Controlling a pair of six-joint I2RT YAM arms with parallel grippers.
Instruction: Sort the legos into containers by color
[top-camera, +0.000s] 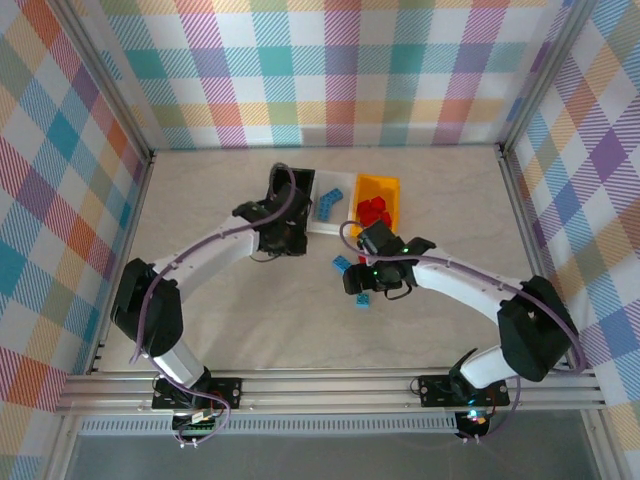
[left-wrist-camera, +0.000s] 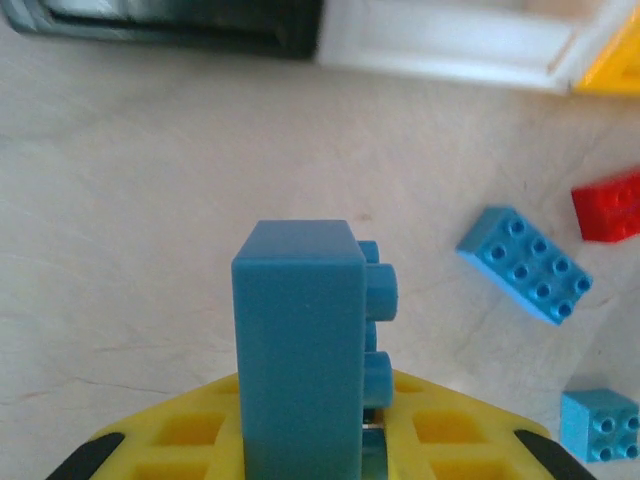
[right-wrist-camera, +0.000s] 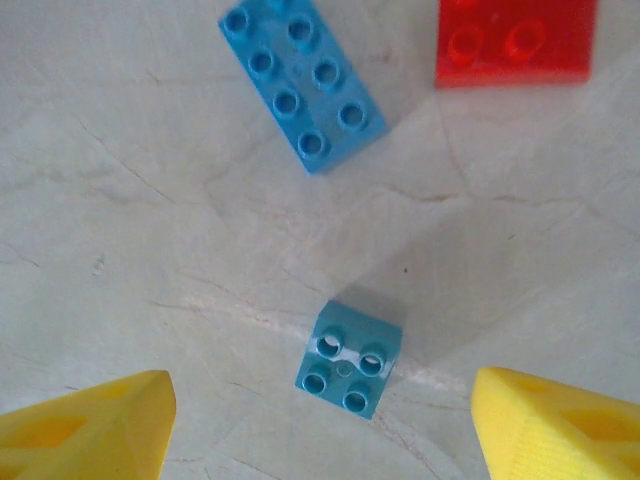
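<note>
Between the yellow fingers (left-wrist-camera: 175, 440) of the left end effector (left-wrist-camera: 320, 430), a blue lego (left-wrist-camera: 300, 330) clamped fast, standing on end, studs facing sideways (toward the right of the wrist view). Poised over the pale tabletop (left-wrist-camera: 150, 200), short of the black container (left-wrist-camera: 170, 25) and the white container (left-wrist-camera: 440, 40), both blurred along the far edge of that view.

Under the right end effector (right-wrist-camera: 322, 400), a small blue lego (right-wrist-camera: 348, 350) lying studs up on the tabletop, about midway between the two yellow fingertips and touched by neither. Right end effector released, spread wide to either side. Farther off, well apart from the small one, a long blue lego (right-wrist-camera: 302, 80) lying flat at a slant, and near it a red lego (right-wrist-camera: 515, 40), cut off by the edge of the view.

Seen from above: three containers joined in a row near the middle of the tabletop. Black at the left (largely under the left arm (top-camera: 215, 245)), white in the middle holding blue legos (top-camera: 328, 203), yellow-orange container (top-camera: 380, 181) at the right holding red legos (top-camera: 375, 212). Both end effectors on the near side of that row, the left close to the black container, the right in front of the yellow-orange one.
</note>
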